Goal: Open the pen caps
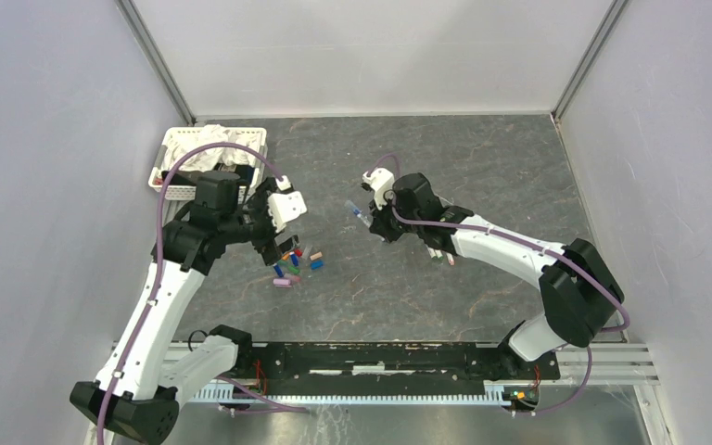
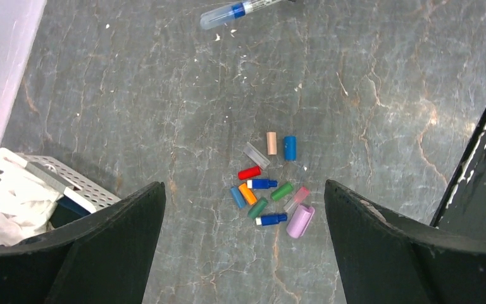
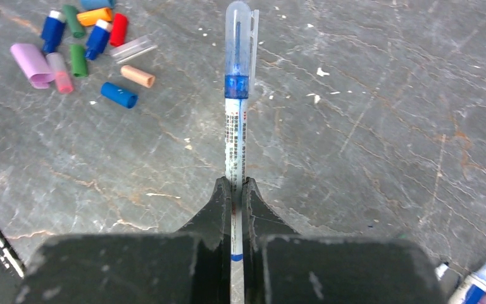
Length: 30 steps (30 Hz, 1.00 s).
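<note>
Several loose pen caps [image 1: 297,264] lie in a small pile on the dark table: blue, green, red, orange, peach, pink, one clear and a wider lilac cap [image 2: 300,221]. My left gripper [image 2: 243,187] is open and empty above the pile [image 2: 269,183], jaws wide apart either side of it. My right gripper [image 3: 235,183] is shut on a white-barrelled pen [image 3: 235,133] that still wears its clear cap [image 3: 238,38] with a blue collar. It holds the pen [image 1: 356,212] out toward the left arm, right of the pile [image 3: 82,44].
A white basket [image 1: 176,148] of cloths stands at the back left, beside my left arm, and shows in the left wrist view [image 2: 82,187]. A few uncapped pens [image 1: 440,255] lie under my right arm [image 3: 474,285]. Grey walls enclose the table. A black rail [image 1: 380,357] runs along the front edge.
</note>
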Each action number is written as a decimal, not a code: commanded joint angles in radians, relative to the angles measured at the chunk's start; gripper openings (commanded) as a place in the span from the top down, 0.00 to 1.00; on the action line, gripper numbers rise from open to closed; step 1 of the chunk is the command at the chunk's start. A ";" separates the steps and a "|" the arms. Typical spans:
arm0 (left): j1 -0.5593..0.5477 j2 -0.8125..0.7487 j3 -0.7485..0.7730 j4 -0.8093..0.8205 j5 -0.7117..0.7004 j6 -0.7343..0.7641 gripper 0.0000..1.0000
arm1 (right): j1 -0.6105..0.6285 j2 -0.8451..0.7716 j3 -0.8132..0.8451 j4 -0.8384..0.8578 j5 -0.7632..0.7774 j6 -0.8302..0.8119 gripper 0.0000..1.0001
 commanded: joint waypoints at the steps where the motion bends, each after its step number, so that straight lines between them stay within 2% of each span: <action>1: 0.003 -0.011 0.027 -0.059 0.077 0.167 0.01 | 0.025 -0.027 0.063 -0.024 -0.076 -0.004 1.00; 7: 0.003 0.024 0.042 -0.115 0.073 0.279 0.00 | 0.040 -0.025 0.067 -0.051 -0.169 0.000 1.00; 15: 0.003 -0.001 -0.040 -0.098 0.005 0.485 0.00 | 0.042 0.017 0.136 -0.151 -0.324 0.005 1.00; 22: 0.003 0.011 -0.060 -0.089 0.006 0.538 0.00 | 0.040 0.064 0.207 -0.244 -0.407 0.024 1.00; 30: 0.002 0.020 -0.085 -0.083 0.040 0.635 0.00 | 0.042 0.110 0.232 -0.277 -0.593 0.062 1.00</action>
